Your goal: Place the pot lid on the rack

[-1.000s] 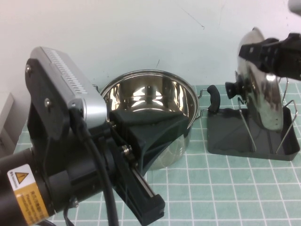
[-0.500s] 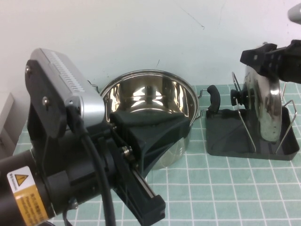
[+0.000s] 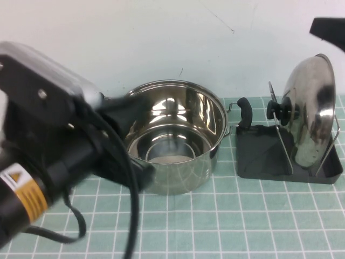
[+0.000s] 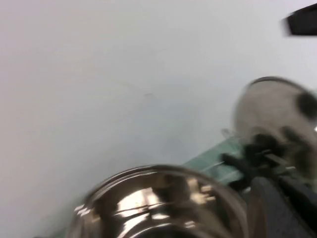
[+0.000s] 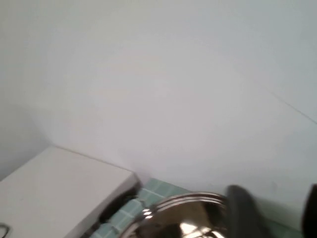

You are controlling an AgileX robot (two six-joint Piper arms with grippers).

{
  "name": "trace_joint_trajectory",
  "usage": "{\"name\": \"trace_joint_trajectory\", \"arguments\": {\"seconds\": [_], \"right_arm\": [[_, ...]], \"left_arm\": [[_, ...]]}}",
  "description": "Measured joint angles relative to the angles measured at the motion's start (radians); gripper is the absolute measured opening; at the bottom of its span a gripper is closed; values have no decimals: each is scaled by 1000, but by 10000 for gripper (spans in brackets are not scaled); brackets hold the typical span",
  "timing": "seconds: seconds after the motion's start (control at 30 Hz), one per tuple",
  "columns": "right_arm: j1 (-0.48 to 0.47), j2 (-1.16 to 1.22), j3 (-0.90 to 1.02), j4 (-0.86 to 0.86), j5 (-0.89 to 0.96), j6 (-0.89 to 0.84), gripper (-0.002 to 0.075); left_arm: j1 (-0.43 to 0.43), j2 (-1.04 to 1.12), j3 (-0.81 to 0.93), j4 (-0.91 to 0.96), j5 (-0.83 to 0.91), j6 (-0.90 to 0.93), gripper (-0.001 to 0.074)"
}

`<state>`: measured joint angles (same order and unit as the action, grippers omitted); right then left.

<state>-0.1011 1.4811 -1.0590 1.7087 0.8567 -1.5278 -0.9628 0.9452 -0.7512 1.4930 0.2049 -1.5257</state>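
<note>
Holding nothing, the right gripper point(image 3: 328, 28) hangs at the 2 o'clock corner of the high view, above the rack and clear of it. In the right wrist view its dark fingers point(image 5: 241, 213) stand apart, with bare wall showing between them. Only a dark tip of this gripper enters the high view.

The left gripper point(image 3: 121, 151) sits at 9 o'clock in the high view, blurred, and overlaps the near left wall of the pot. It is closed. Its arm fills the 7 to 9 o'clock part of that view, with a yellow warning label point(image 3: 21, 189) on its casing.

The pot lid point(image 3: 310, 108) stands on edge in the rack point(image 3: 259, 156), between the upright wire loops. Its lower rim is down in the dark tray and its top leans slightly toward 3 o'clock. Its black knob point(image 3: 280, 110) faces 9 o'clock, toward the pot. One wire loop point(image 3: 284, 151) stands just beside the knob side of the lid.

The pot point(image 3: 178, 172) stands uncovered at the centre of the table point(image 3: 242, 216), with the rack just beside it at its 3 o'clock. One black pot handle point(image 3: 245, 113) points at the rack's near corner. Pot and rack both rest on the green grid mat.

A white box point(image 5: 59, 188) shows in the right wrist view beside the pot's rim.
</note>
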Motion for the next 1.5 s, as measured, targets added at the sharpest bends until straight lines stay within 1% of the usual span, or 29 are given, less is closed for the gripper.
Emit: {"name": "trace_joint_trajectory", "arguments": {"seconds": [0.07, 0.1, 0.17, 0.2, 0.27, 0.33, 0.43, 0.53, 0.6, 0.67, 0.77, 0.9, 1.03, 1.13, 1.27, 1.4, 1.5], "right_arm": [[-8, -37, -2, -12, 66, -25, 190], [-10, -60, -2, -30, 94, -32, 123], [-10, -102, -4, -94, 137, -36, 58], [-10, -128, -6, -148, 154, -30, 39], [-10, -179, -7, -286, 180, 16, 20], [-10, -225, -10, -498, 219, 96, 10], [-4, -294, -10, -867, 274, 298, 6], [0, -377, -10, -1200, 261, 501, 5], [0, -440, -10, -1328, 245, 568, 4], [0, -505, 0, -1399, 224, 598, 4], [0, -618, 53, -1421, 161, 610, 4], [0, -791, 203, -1396, 68, 588, 4], [0, -970, 405, -1287, 1, 466, 4], [0, -1085, 537, -1169, -31, 364, 4], [0, -1203, 659, -1061, -88, 319, 2], [0, -1250, 717, -1037, -137, 310, 1], [0, -1255, 738, -1037, -144, 307, 1]], "left_arm": [[0, 0, 0, -79, 148, 96, -1], [0, 0, 0, -136, 216, 172, -1], [0, 0, 0, -257, 329, 333, -1], [0, 0, -2, -334, 391, 406, -1], [0, 0, -17, -481, 494, 520, -1], [0, -3, -35, -644, 583, 638, -1], [0, -22, -44, -836, 655, 781, -1], [0, -74, -46, -976, 678, 861, -2], [0, -123, -44, -1025, 670, 875, -2], [0, -185, -31, -1060, 636, 883, -2], [0, -298, 15, -1090, 539, 893, -2], [0, -446, 107, -1088, 421, 913, -2], [0, -548, 222, -1084, 319, 933, -2], [0, -607, 309, -1083, 226, 939, -2], [0, -652, 385, -1028, 119, 941, -2], [0, -653, 413, -953, 74, 943, -2], [0, -653, 418, -941, 61, 943, -2]]}}
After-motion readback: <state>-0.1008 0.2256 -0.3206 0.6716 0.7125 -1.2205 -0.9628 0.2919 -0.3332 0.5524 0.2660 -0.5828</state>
